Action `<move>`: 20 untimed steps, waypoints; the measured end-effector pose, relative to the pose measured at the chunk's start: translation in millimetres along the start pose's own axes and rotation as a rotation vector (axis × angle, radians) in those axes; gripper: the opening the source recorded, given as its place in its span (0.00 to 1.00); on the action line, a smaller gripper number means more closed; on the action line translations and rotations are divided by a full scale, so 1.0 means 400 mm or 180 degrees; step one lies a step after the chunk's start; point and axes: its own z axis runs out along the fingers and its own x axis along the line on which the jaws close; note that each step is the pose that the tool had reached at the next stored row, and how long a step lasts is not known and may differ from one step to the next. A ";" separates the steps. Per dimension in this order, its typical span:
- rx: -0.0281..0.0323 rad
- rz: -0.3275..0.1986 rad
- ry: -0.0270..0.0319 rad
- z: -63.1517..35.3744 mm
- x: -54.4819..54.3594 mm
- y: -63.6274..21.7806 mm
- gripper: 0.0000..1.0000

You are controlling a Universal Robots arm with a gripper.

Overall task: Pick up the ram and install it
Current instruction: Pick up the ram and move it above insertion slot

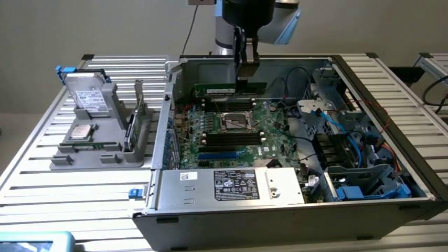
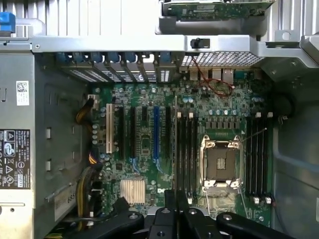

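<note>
Clearly, one gripper (image 1: 246, 79) clamps one ram (image 1: 220, 90): the exterior view shows its labelled face, the wrist view its thin edge.

The exterior view's top edge cuts off the arm (image 1: 245, 13), and the gripper (image 1: 246, 77) covers part of the ram (image 1: 217, 90).

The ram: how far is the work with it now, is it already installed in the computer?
Done: the pick-up, since the ram hangs clamped in the jaws inside the open case. In hand: it is held level over the motherboard, near the black slots beside the processor socket. Left: seating it; it looks not yet pressed into a slot, though this is hard to judge.
</note>
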 end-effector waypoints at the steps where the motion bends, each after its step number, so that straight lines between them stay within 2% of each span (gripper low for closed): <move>1: 0.0000 0.0000 0.0000 0.003 -0.006 -0.002 0.13; 14: 0.0000 0.0048 0.0001 0.036 -0.037 -0.027 0.13; 20: 0.0000 0.0049 0.0002 0.047 -0.038 -0.029 0.13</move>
